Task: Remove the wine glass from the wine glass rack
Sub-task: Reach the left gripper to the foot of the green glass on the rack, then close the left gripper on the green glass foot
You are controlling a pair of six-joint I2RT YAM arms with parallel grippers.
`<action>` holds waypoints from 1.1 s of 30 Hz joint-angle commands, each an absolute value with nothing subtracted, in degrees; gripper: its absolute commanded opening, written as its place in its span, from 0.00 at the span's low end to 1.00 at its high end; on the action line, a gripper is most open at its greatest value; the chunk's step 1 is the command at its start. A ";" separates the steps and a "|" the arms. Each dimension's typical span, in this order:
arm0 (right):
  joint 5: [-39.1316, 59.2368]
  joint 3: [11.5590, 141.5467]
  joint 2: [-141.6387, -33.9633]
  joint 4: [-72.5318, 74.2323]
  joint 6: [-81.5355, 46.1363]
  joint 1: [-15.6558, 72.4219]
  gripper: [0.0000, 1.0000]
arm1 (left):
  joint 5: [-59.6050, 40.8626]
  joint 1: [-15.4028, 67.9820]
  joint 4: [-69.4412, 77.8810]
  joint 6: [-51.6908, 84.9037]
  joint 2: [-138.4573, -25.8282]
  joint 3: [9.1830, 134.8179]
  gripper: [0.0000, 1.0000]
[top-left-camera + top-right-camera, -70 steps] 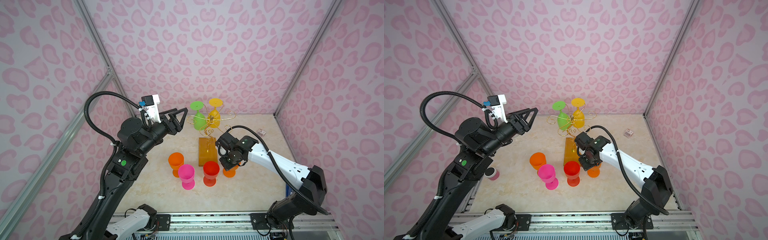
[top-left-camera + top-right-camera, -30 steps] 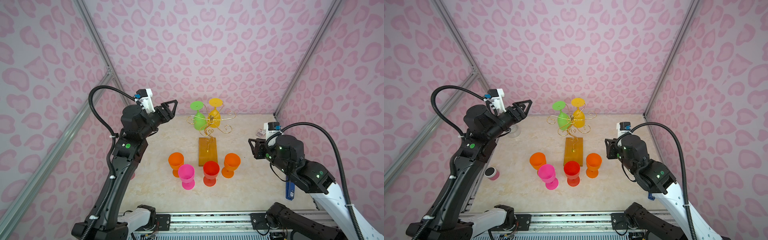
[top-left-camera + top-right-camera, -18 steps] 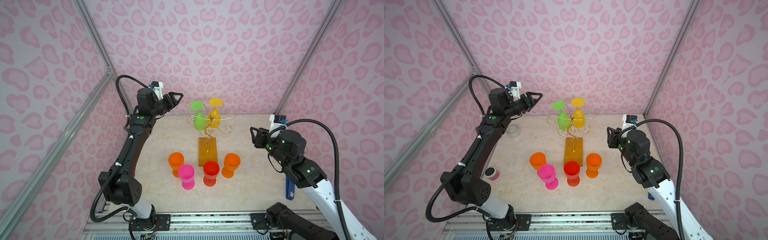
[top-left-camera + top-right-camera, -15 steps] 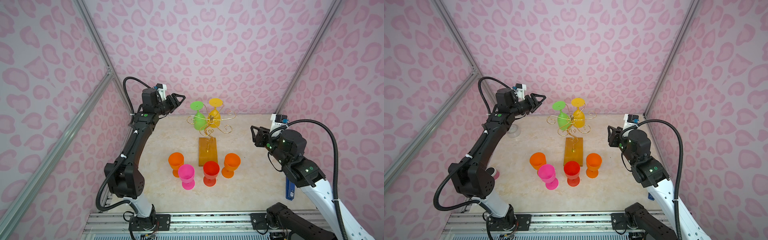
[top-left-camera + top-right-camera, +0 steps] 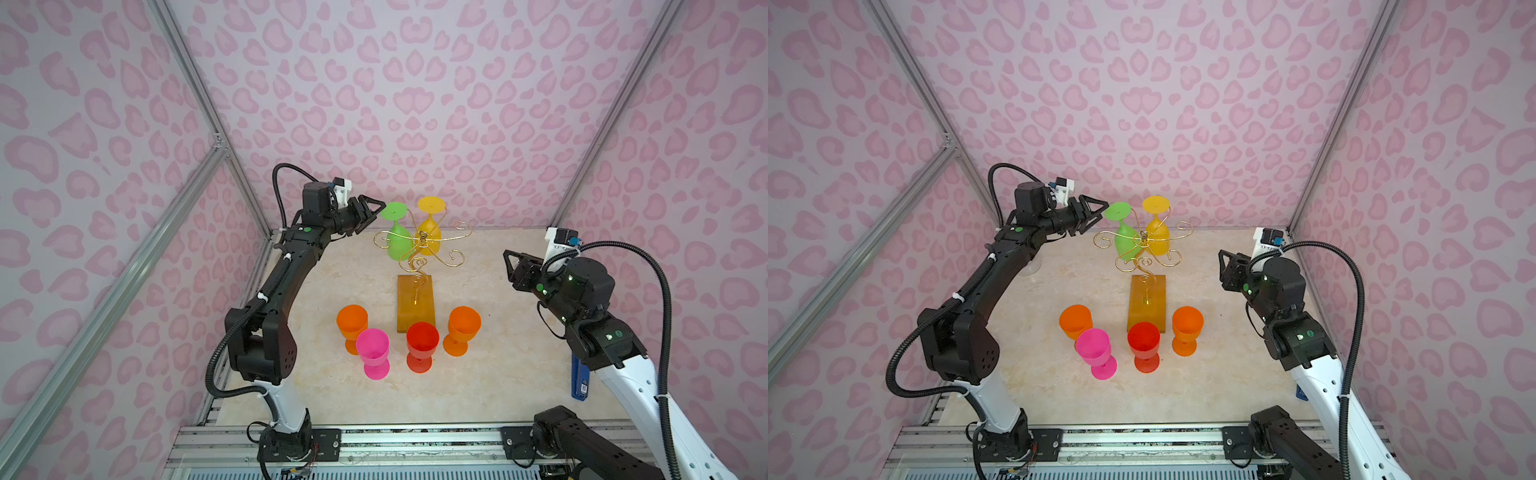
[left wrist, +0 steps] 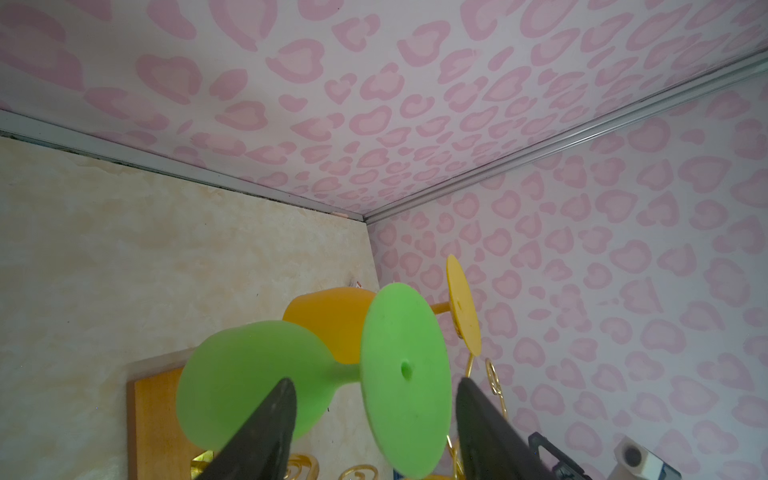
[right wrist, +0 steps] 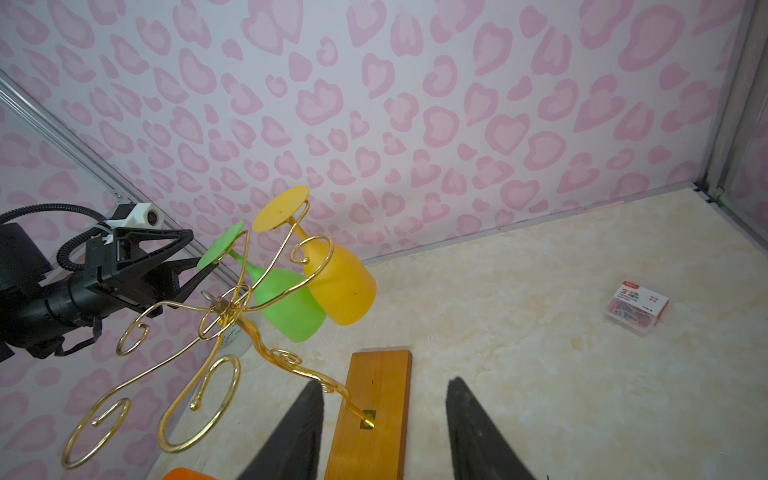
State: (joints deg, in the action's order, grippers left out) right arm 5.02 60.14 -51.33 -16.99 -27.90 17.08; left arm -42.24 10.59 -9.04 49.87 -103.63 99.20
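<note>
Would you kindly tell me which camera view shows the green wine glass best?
The left wrist view: the green wine glass is close up, foot, stem and bowl clear, framed by the open left pincer. The right wrist view shows it smaller, hanging upside down, partly behind the wire rack. In both top views it is small.

The wine glass rack [image 5: 415, 305] is standing mid-table, a green glass [image 5: 397, 246] and a yellow glass [image 5: 430, 240] hanging upside down at its twelve o'clock. The left gripper [image 5: 373, 214] is hovering at the green glass's nine o'clock, just beside its foot, jaws apart. An orange glass [image 5: 352, 322], pink glass [image 5: 373, 347], red glass [image 5: 422, 340] and second orange glass [image 5: 463, 324] are standing around the rack's six o'clock. The right gripper [image 5: 510, 268] is hanging at three o'clock.
</note>
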 commanded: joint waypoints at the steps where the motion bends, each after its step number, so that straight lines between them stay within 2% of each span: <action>1: 6.58 59.76 -51.50 -14.68 -28.83 16.87 0.49 | -43.61 10.72 -6.08 50.67 -104.23 99.15 0.61; 9: 6.98 59.71 -52.11 -14.51 -29.27 16.56 0.49 | -44.50 11.58 -4.45 51.75 -105.18 98.60 0.55; 14: 7.38 59.68 -52.67 -14.50 -29.54 16.35 0.49 | -44.35 11.69 -4.24 51.67 -105.36 98.27 0.48; 31: 8.33 58.97 -53.06 -13.89 -30.42 16.19 0.49 | -44.71 11.64 -2.29 52.96 -105.29 97.91 0.37; 33: 8.65 58.84 -53.33 -13.84 -30.71 16.22 0.49 | -44.73 11.61 -2.12 53.23 -105.29 97.84 0.32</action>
State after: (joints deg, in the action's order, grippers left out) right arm 7.77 59.24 -53.08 -15.66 -30.44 16.23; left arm -44.12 11.68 -4.64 52.88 -105.14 98.08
